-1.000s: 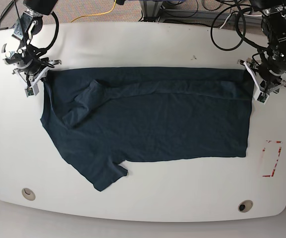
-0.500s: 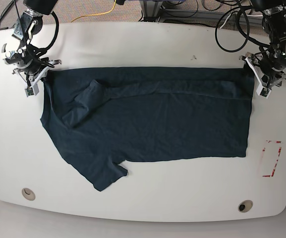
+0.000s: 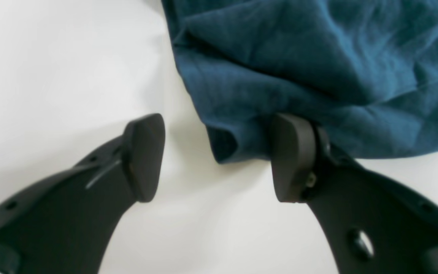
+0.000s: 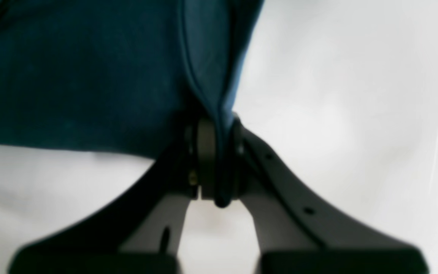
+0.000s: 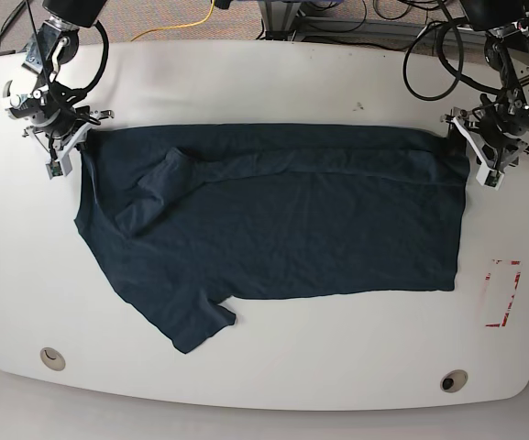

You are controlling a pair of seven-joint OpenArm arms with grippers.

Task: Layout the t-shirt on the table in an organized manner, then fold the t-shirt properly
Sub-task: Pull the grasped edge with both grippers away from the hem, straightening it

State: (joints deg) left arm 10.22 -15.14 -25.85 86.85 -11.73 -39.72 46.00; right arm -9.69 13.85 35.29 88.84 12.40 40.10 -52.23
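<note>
T-shirt (image 5: 282,220) flat on table (image 5: 264,82), pincers at far corners.

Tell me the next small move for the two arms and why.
Probably open the right end effector: it pinches the t-shirt corner, while the left end effector is already open, fabric lying loose between its fingers, and the shirt lies spread on the table.

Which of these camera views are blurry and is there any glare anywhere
Right wrist view: soft, the right gripper and t-shirt blurred. Left wrist view: sharper, fabric weave visible by the left gripper. Base view: crisp, evenly lit; table bright, no hard glare.
</note>
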